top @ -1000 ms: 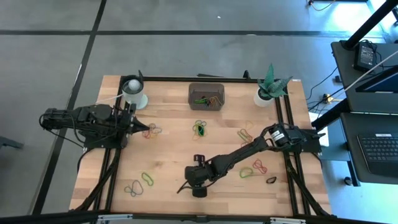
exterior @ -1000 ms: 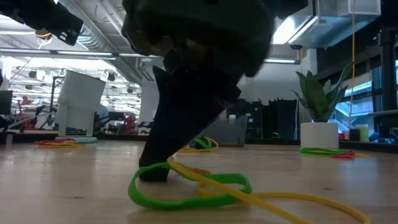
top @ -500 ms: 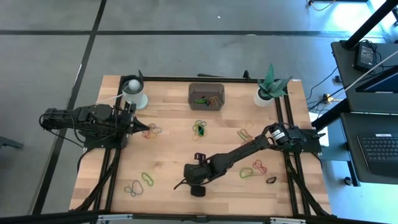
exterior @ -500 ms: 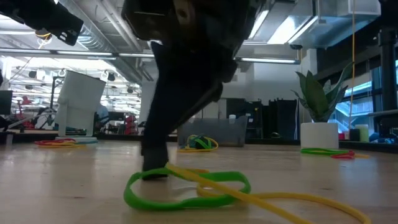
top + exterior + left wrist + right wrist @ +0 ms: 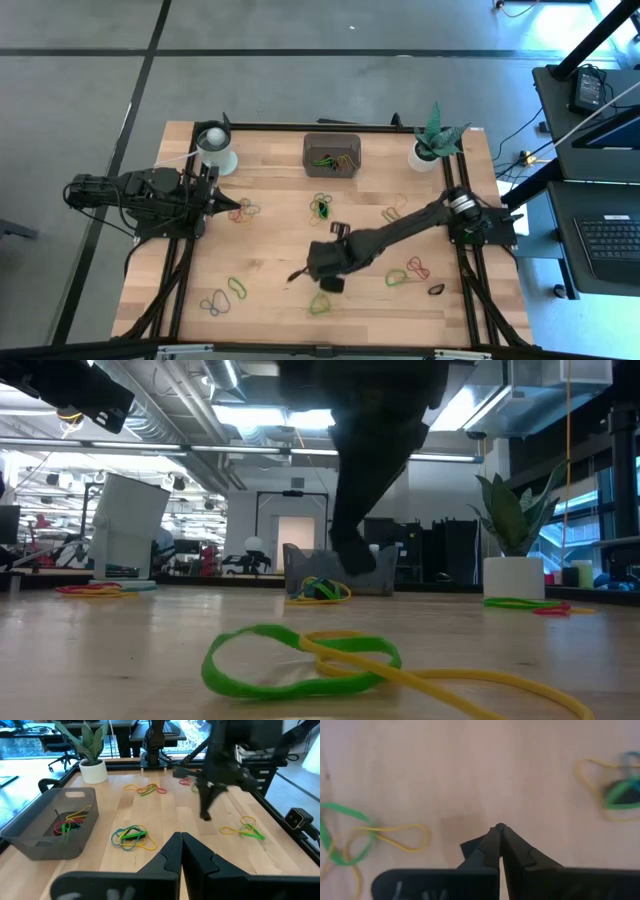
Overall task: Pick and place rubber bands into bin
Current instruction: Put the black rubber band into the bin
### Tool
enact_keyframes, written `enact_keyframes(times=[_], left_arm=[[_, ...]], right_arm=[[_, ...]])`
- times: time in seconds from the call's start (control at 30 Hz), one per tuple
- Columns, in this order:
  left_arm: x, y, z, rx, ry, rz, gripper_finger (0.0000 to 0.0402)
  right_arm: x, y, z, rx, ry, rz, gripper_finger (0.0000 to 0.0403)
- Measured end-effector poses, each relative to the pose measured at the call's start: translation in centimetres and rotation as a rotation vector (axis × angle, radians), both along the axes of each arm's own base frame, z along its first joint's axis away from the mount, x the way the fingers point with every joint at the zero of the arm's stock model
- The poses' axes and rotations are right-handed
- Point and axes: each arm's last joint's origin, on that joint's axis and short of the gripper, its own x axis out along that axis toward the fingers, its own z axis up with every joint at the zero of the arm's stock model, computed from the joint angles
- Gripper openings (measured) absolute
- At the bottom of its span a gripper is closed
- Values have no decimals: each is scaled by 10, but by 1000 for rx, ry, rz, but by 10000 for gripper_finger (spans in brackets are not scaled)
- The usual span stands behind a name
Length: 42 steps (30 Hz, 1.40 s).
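My right gripper (image 5: pixel 500 827) is shut and holds nothing; it hangs above the table (image 5: pixel 293 276), its tip off the wood in the low view (image 5: pixel 356 560). A green and yellow rubber band pair (image 5: pixel 300 660) lies flat on the table toward the near edge from it (image 5: pixel 320 302). Several other rubber bands lie scattered, such as one cluster (image 5: pixel 320 207) near the middle. The grey bin (image 5: pixel 332 153) stands at the far edge with some bands inside (image 5: pixel 70 822). My left gripper (image 5: pixel 181 838) is shut and waits at the table's left side (image 5: pixel 236 206).
A white round cup (image 5: pixel 213 148) stands at the far left and a potted plant (image 5: pixel 432 140) at the far right. More bands lie near the right edge (image 5: pixel 415 268) and at the near left (image 5: pixel 225 296). The cluster near the middle lies between the right gripper and the bin.
My right gripper has risen from the table, where one fingertip stood at the green band's end, and has moved toward the far edge. The green and yellow bands have stayed on the wood.
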Motion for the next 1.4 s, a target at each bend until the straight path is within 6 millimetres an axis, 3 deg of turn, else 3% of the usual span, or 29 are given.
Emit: enact_keyframes(times=[0.2,0.37,0.57,0.83,1.07,1.23,1.4], left_arm=[[0,0,0,1,0,3,3],[0,2,0,20,-1,72,3],[5,3,2,51,-12,101,3],[37,5,-1,104,50,208,3],[67,9,1,75,-8,261,3],[80,12,3,68,-48,290,3],[89,14,2,56,-41,343,3]], right_arm=[[-28,-44,20,-2,-30,-48,2],[-59,-87,45,25,-196,-110,2],[-96,-155,82,23,-399,-254,2],[-106,-243,122,-5,-512,-260,0],[-90,-300,106,20,-391,-238,0],[-72,-328,69,84,-245,-223,0],[-58,-340,30,99,-134,-177,0]])
